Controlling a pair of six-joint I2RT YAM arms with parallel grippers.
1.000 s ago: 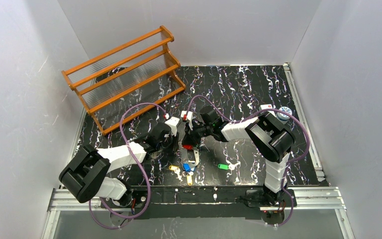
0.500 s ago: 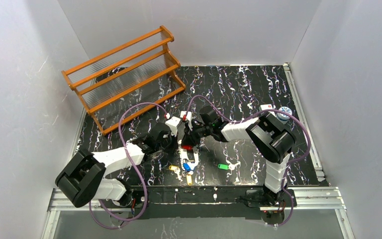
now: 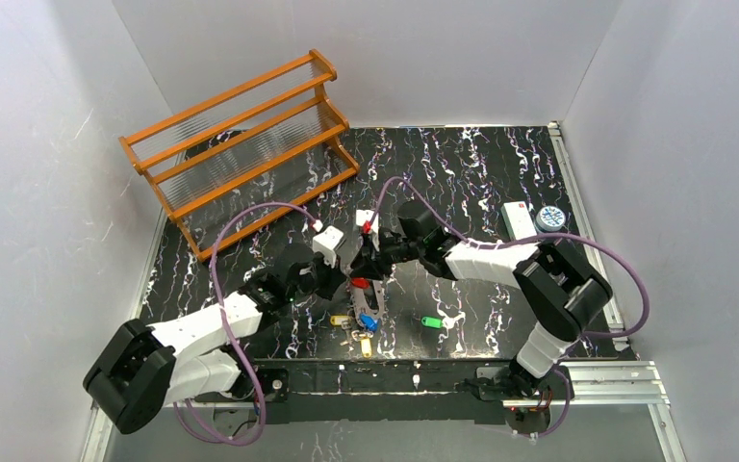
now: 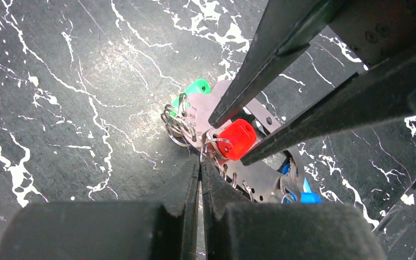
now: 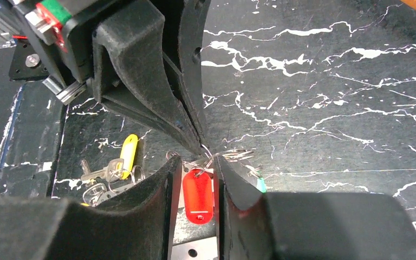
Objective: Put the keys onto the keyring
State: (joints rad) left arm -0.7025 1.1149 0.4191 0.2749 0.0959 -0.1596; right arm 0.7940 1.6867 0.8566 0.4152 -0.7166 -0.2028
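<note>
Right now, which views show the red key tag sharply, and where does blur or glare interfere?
Left wrist: red key tag crisp, left gripper dark and blurred up close, pale sheen on the table. Right wrist: tag sharp, right gripper soft-focus in the foreground. Top external: evenly lit and sharp, tag tiny between the arms.

The bench [image 3: 500,164] is showing glossy black stone-look with white veins. The red tag [image 4: 237,139] is gleaming as glossy plastic (the yellow tag [image 5: 128,149] likewise), its rings [image 4: 180,127] shining as bare metal wire. The keyring [image 4: 260,179] is looking dull, smooth grey. The fingers [image 5: 141,70] of the left pincer [image 5: 200,142] are looking matt, grainy black.
</note>
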